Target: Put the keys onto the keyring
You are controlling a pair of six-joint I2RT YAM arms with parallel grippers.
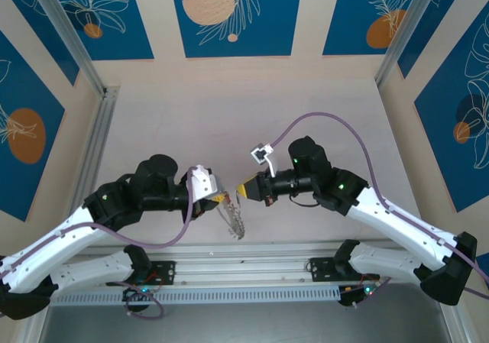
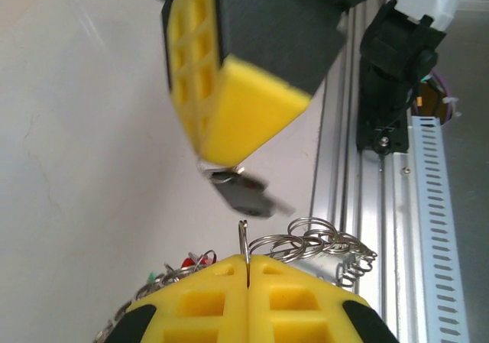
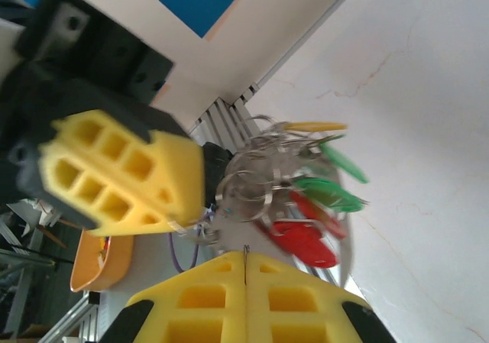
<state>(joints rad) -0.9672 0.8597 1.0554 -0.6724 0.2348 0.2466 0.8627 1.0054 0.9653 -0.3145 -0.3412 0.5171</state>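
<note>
Black key blurred; keyring mostly hidden behind left gripper.

A pale, faintly cracked tabletop sits between beige walls with blue panels showing white leaves and orange discs. Aluminium posts stand at the corners; a metal rail lines the near edge.

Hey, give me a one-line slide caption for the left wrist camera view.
Left end effector, shut on the keyring, faces the right end effector holding a black key just above it.
</note>
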